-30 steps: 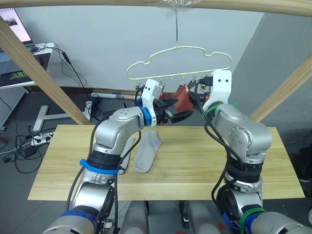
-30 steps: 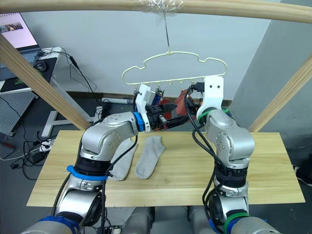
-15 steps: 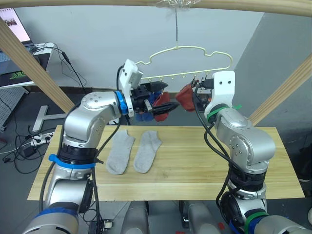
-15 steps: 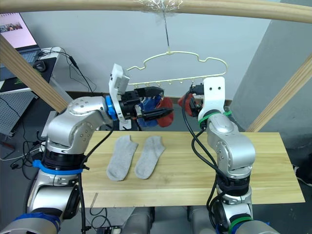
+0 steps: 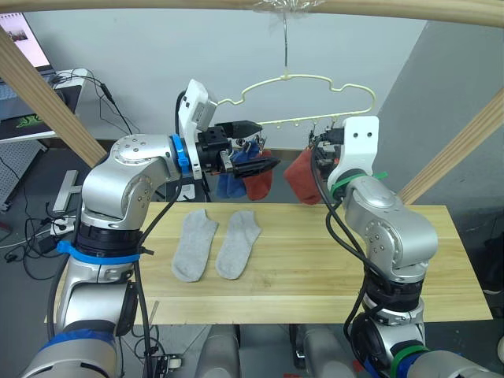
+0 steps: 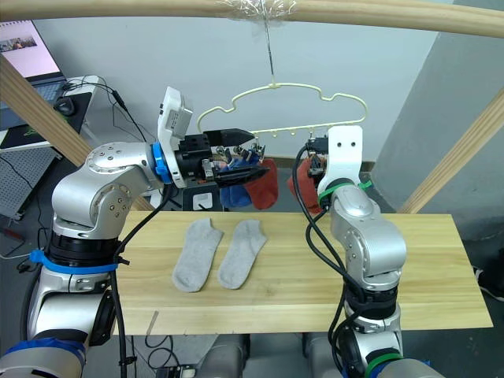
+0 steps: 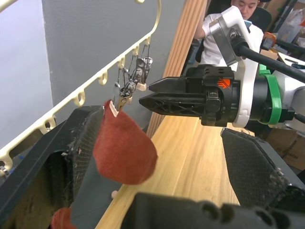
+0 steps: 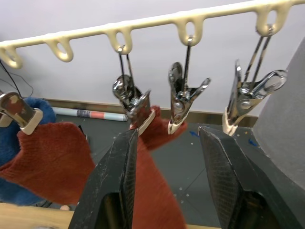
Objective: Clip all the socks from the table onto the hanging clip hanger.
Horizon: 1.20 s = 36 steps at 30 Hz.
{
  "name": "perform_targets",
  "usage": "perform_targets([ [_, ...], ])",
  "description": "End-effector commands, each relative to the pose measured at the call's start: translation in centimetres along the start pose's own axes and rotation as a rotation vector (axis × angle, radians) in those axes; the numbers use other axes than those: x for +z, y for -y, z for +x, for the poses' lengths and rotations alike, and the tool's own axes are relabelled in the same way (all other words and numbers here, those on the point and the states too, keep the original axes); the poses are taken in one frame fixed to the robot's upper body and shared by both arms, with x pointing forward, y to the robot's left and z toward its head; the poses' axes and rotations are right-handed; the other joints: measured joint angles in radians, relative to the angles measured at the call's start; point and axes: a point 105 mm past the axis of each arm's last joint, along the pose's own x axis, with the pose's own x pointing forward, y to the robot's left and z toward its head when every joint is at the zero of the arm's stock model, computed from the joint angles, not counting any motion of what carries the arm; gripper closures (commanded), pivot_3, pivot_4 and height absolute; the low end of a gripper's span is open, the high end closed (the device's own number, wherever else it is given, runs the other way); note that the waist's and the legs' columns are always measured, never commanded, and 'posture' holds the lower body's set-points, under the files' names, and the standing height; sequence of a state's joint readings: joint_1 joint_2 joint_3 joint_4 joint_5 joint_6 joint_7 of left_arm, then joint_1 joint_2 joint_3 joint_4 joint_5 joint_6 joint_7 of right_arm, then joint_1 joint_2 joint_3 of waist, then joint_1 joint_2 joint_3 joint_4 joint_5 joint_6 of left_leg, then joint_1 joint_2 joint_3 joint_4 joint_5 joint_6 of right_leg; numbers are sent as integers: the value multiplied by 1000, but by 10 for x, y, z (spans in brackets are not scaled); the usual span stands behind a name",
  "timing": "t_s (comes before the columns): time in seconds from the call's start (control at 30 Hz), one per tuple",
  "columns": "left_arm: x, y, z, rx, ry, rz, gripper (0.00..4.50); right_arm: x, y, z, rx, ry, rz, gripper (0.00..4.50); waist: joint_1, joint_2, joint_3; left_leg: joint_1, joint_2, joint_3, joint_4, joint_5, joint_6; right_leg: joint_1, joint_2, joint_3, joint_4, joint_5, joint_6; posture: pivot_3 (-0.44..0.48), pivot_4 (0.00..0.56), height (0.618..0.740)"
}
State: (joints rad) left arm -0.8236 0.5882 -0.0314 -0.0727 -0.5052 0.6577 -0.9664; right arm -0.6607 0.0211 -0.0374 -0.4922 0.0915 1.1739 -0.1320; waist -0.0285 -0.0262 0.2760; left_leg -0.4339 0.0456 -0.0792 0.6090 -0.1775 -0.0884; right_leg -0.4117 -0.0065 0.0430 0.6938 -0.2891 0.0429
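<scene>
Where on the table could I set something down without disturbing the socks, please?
The table is bare to the robot's right of the two grey socks, through to its right edge. A narrower bare strip lies to their left. It is crowded above the far edge, where the red socks hang from the clip hanger.

Two grey socks (image 5: 215, 243) flat on table (image 5: 315, 268)

Grey socks (image 5: 216, 244), rust red socks (image 5: 303, 175), pale-yellow clip hanger (image 5: 291, 101)

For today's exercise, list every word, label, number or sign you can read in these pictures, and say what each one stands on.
None can be read.
The laptop screen shows an image, too small to read.
The orange mark on the right pincer is too blurred to read.
</scene>
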Motion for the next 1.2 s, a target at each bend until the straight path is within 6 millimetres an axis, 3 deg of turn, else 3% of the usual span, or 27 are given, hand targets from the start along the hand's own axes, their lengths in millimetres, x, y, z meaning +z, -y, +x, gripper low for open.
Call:
perform_targets([
  [0.03, 11, 1, -3, 12, 22, 50, 0, 9, 3, 1, -7, 46, 8, 2416, 0, 0, 0, 0, 0, 0, 0, 0, 0, 0, 0, 0, 0, 0, 0, 79, 203, 740],
  [0.5, 11, -5, -3, 59, 14, 60, 0, 11, 22, 26, -26, 56, 20, 2416, 1, 0, 0, 0, 0, 0, 0, 0, 0, 0, 0, 0, 1, 0, 0, 100, 202, 740],
  [1.2, 9, -6, -3, 80, 18, 49, 0, 16, 8, 32, 42, 52, 54, 2416, 3, 0, 0, 0, 0, 0, 0, 0, 0, -1, 0, 0, 2, 0, 0, 111, 205, 740],
])
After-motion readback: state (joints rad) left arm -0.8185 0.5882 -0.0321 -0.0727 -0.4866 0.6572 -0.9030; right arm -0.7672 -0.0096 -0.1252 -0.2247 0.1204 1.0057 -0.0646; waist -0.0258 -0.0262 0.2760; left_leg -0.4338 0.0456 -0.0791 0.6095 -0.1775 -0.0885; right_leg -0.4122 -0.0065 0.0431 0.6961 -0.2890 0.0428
